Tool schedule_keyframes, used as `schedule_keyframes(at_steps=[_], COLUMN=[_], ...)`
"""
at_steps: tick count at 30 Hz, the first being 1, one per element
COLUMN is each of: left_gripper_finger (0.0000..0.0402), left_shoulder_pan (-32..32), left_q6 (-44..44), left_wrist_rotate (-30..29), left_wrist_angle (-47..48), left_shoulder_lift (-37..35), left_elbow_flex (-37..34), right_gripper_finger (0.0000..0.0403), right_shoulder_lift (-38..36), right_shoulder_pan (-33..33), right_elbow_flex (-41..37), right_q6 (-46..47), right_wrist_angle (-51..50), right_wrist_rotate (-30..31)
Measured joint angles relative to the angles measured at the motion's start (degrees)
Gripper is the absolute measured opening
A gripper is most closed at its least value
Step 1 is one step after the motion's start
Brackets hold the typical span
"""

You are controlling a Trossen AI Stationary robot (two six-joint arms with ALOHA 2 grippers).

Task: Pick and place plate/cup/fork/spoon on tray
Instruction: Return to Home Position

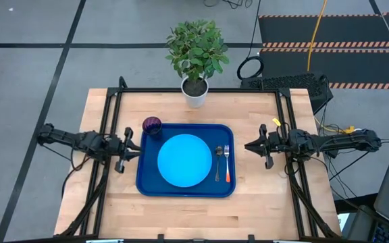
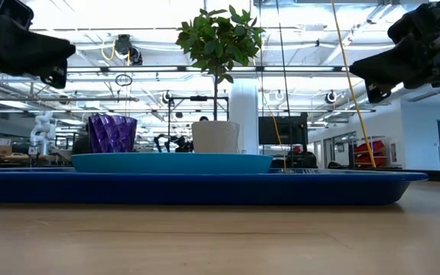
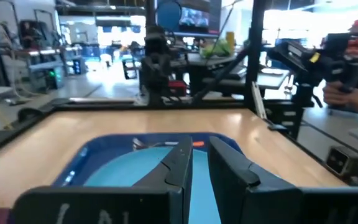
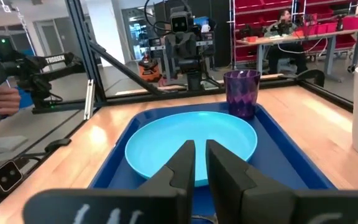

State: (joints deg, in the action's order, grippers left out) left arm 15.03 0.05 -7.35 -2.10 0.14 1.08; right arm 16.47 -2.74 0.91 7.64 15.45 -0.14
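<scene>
So it looks like the job's basically done: the tray (image 1: 185,190) sits mid-table with the plate (image 1: 184,160) in its middle, the spoon (image 1: 218,162) and orange-handled fork (image 1: 227,164) lying side by side along its right edge, and the purple cup (image 1: 152,125) standing at its far-left corner. Next move, I'd guess, is nothing fancy, maybe just parking the arms. Left gripper (image 1: 132,150) and right gripper (image 1: 250,145) hover just off the tray's two sides, fingers nearly pressed together with only a thin slit, holding and touching nothing.
</scene>
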Motion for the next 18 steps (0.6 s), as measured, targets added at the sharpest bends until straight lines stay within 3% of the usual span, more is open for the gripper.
schedule_keyframes(at_steps=[6,14,18], left_gripper_finger=[0.0051,0.0051,0.0051], left_shoulder_pan=[-1.7,-7.7,-11.8], left_q6=[-0.6,1.1,0.2], left_wrist_rotate=[1.3,7.1,12.7], left_wrist_angle=[-0.2,-0.8,0.3], left_shoulder_lift=[0.0,0.0,0.0], left_elbow_flex=[-0.5,-0.5,-0.5], right_gripper_finger=[0.0034,0.0034,0.0034], right_shoulder_lift=[0.1,0.1,0.1], right_shoulder_pan=[0.0,0.0,0.0], right_elbow_flex=[0.0,0.0,0.0], right_q6=[-0.1,-0.4,-0.6], right_wrist_angle=[-1.7,-1.3,-0.3], right_wrist_rotate=[0.0,0.0,0.0])
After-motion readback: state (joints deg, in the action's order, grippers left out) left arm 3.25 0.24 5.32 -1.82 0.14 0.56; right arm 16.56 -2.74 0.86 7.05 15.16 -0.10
